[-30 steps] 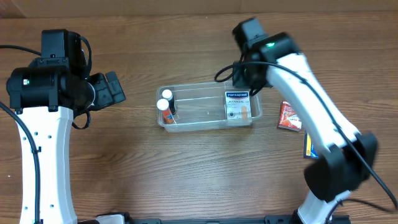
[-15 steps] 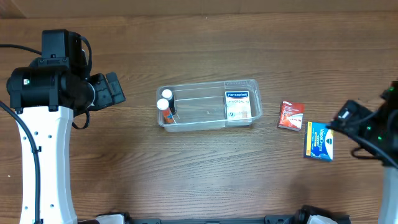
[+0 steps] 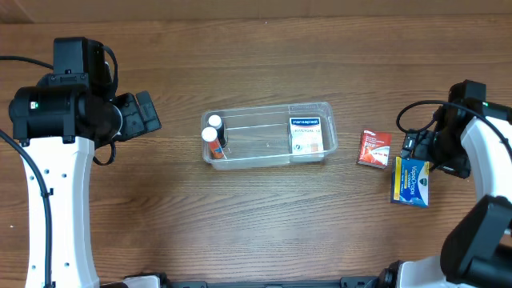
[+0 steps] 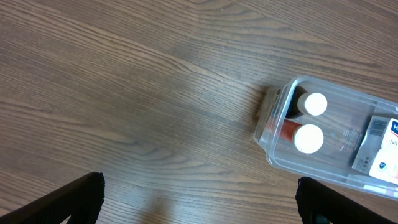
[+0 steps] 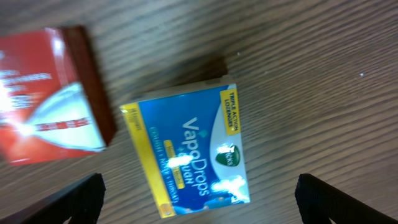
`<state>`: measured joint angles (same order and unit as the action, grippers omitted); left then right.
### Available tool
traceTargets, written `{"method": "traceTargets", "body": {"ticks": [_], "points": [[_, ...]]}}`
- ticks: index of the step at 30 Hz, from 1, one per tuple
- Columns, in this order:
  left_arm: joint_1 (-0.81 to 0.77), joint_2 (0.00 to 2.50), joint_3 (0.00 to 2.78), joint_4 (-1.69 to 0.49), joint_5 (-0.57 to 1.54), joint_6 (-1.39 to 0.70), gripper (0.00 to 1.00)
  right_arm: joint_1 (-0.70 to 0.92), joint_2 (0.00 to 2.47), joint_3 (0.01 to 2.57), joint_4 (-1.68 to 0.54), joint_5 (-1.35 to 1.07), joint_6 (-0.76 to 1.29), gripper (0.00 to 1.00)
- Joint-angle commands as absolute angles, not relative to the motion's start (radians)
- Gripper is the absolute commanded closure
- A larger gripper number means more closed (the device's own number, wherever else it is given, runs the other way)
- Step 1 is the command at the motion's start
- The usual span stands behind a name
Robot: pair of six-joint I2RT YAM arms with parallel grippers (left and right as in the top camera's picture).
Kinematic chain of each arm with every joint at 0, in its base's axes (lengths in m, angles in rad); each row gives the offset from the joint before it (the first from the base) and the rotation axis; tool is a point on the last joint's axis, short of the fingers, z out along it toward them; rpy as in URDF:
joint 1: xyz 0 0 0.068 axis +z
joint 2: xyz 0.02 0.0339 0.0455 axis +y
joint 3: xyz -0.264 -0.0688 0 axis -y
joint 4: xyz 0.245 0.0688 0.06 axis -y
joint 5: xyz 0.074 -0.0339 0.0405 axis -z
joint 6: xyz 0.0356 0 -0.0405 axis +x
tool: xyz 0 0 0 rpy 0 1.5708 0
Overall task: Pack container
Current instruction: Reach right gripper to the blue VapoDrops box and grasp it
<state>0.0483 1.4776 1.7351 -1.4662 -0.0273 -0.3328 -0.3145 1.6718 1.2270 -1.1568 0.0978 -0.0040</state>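
Robot lab bench, wood-grain table [image 3: 256,232]

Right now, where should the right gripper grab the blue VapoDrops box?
Probably come straight down and pinch the blue VapoDrops box across its long edges. It lies flat, label up, so only the thin sides offer grip. Mind the red box nearby.

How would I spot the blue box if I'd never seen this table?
Find the clear rectangular plastic tub in the middle of the wooden table, then look right, outside it. Two small boxes lie there: beyond the red cardboard box is the flat blue-and-yellow box, the only one marked VapoDrops.
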Motion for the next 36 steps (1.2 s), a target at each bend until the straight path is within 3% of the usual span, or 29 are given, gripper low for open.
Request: {"method": "traceTargets", "body": {"ticks": [1,11,21,27,36], "points": [[0.052,1.481,1.735,-1.458,-0.033,-0.313,0.00,-0.325,1.732,1.222,-1.148,0.141,-0.035,0.00],[0.052,1.481,1.735,-1.451,-0.033,-0.313,0.00,-0.325,1.760,1.000,-0.943,0.039,-0.144,0.00],[0.052,1.481,1.735,-1.451,-0.033,-0.313,0.00,-0.325,1.763,1.009,-0.940,0.102,-0.142,0.00],[0.052,1.481,1.735,-1.451,-0.033,-0.310,0.00,-0.325,1.656,1.153,-0.967,0.184,-0.102,0.00],[0.052,1.481,1.735,-1.461,-0.033,-0.310,0.00,-0.390,1.647,1.047,-0.918,0.045,-0.149,0.00]]}}
